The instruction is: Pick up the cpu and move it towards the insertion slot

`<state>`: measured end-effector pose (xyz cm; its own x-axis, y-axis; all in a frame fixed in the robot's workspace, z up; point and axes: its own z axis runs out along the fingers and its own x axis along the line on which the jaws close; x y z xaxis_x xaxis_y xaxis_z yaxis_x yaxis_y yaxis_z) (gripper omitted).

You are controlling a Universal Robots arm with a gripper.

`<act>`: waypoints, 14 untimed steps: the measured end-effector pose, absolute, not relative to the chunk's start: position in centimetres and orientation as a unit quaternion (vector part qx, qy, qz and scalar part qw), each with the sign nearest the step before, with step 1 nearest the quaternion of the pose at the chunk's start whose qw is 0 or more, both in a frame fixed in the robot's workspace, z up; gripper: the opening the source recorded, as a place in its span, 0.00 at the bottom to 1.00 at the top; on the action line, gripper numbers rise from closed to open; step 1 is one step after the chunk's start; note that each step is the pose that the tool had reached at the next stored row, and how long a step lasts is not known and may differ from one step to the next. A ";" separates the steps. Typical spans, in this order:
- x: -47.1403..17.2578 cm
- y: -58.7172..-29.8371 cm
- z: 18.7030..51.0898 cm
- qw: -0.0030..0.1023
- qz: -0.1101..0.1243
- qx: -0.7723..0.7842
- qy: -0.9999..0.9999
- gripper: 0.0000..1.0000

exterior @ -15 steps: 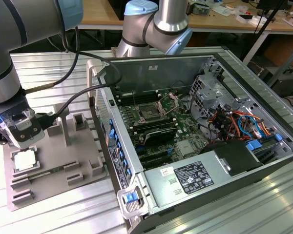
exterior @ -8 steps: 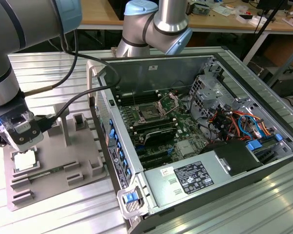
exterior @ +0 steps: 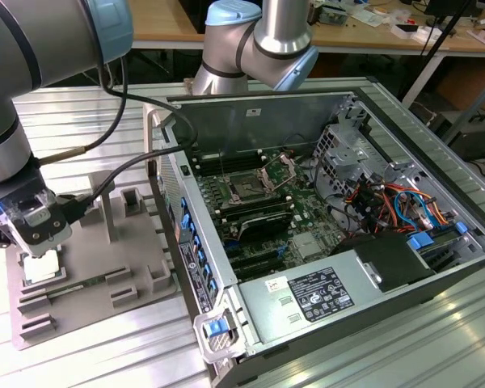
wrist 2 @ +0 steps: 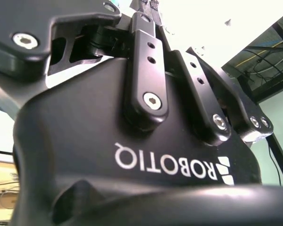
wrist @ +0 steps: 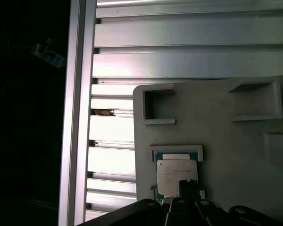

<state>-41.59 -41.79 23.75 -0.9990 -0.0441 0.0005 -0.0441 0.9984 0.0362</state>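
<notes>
Lower left in the exterior view, the hand (exterior: 39, 247) hangs over the cpu (exterior: 42, 267) on the grey tray (exterior: 105, 271). It grips nothing.

The exterior view stands off the arm, high and fairly near. It looks down at a slant over the slatted metal table (exterior: 404, 356), with the open computer case (exterior: 259, 121) in the middle and the grey tray (exterior: 97, 250) at the exterior view's left. The first wrist view looks straight down from close above that tray (wrist: 226, 117) — the two views share the tray and the table's slats. The second wrist view sits hard against the black body (wrist 2: 108, 155) of the gripper (exterior: 40, 234) and faces along it — toward a bright background.
</notes>
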 end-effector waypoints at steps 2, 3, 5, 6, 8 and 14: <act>-41.6 -41.8 23.5 0.001 -0.018 0.022 -1.000 0.11; -41.7 -41.8 23.4 0.001 -0.018 0.022 -1.000 0.11; -41.8 -41.9 23.3 0.001 -0.018 0.022 -1.000 0.11; -41.8 -41.9 23.3 0.001 -0.018 0.022 -1.000 0.11; -41.9 -42.0 23.2 0.001 -0.018 0.022 -1.000 0.11; -41.9 -42.1 22.8 0.001 -0.018 0.022 -1.000 0.11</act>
<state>-41.91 -42.09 22.84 -0.9990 -0.0449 0.0008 -0.0448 0.9983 0.0361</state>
